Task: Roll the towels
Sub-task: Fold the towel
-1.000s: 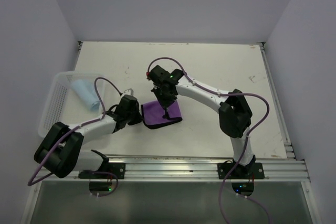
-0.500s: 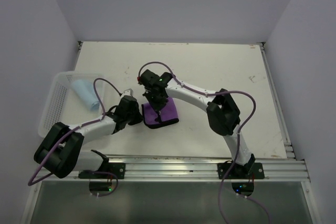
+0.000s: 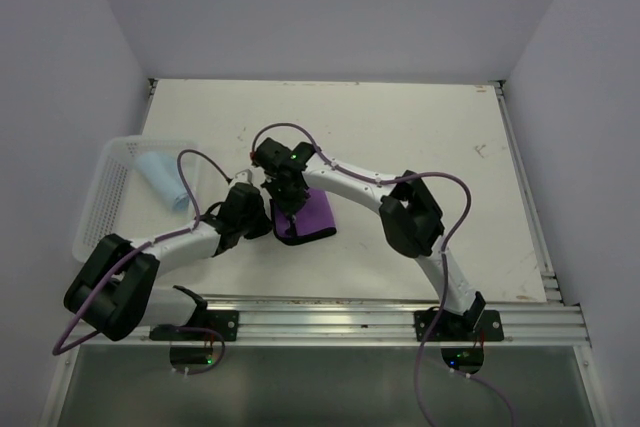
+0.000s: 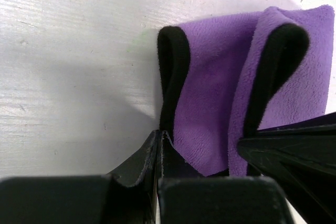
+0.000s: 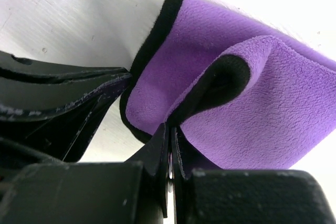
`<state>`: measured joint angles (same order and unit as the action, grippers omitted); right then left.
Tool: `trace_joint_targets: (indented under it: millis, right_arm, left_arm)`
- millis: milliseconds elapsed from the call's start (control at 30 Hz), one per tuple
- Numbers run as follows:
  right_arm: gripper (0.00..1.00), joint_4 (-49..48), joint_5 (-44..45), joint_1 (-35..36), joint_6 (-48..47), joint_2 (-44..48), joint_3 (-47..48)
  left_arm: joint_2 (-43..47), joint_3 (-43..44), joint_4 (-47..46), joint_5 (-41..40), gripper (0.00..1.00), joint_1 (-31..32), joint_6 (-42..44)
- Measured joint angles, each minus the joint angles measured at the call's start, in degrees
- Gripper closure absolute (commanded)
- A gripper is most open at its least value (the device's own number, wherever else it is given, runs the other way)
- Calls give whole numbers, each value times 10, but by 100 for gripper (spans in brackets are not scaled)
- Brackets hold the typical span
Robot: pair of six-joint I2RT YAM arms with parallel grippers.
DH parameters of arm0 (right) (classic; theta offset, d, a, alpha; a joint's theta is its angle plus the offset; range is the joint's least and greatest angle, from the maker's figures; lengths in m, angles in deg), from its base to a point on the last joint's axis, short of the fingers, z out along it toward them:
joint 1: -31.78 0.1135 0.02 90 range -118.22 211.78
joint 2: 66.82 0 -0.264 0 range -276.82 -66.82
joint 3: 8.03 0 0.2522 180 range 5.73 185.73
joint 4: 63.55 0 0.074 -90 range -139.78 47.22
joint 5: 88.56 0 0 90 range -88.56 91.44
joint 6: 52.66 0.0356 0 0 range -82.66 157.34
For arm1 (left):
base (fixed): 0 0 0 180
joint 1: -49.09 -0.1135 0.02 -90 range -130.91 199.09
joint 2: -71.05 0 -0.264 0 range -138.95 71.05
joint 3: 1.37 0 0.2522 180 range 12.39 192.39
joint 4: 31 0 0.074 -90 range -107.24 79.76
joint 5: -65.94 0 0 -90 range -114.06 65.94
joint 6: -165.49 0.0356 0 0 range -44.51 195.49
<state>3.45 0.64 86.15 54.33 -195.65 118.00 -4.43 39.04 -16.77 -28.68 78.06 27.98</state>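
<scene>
The dark towel (image 3: 308, 217) lies purple face up on the table, partly rolled, with a black hem (image 4: 170, 72). My left gripper (image 3: 264, 219) is shut at its left edge, the hem running into the closed tips (image 4: 161, 134). Over the towel, my right gripper (image 3: 289, 209) is shut on a raised fold (image 5: 226, 77) that runs down into its tips (image 5: 169, 127). The two grippers nearly touch. The light blue towel (image 3: 163, 179) lies rolled in the white mesh basket (image 3: 98, 209) at the far left.
The basket overhangs the table's left edge. A metal rail (image 3: 350, 312) runs along the near edge between the arm bases. A white wall closes the back of the table (image 3: 400, 117).
My right gripper has moved left towards the left gripper, carrying the towel's fold with it, so the purple towel now looks narrower. The left arm has stayed put.
</scene>
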Motion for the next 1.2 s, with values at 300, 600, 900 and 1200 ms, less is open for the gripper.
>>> trace_joint_targets:
  millis: [300, 600, 900, 1200]
  right_arm:
    - [85, -1, -2, 0, 8, -18, 5]
    - [67, -2, -4, 0, 21, -30, 30]
    - [62, -3, -2, 0, 30, -30, 35]
    - [62, -19, 3, -9, 46, 20, -15]
  left_arm:
    - [2, -2, 0, 0, 100, 0, 0]
    - [11, -9, 0, 1, 100, 0, 0]
    - [17, -11, 6, 1, 100, 0, 0]
    - [23, -11, 18, -1, 100, 0, 0]
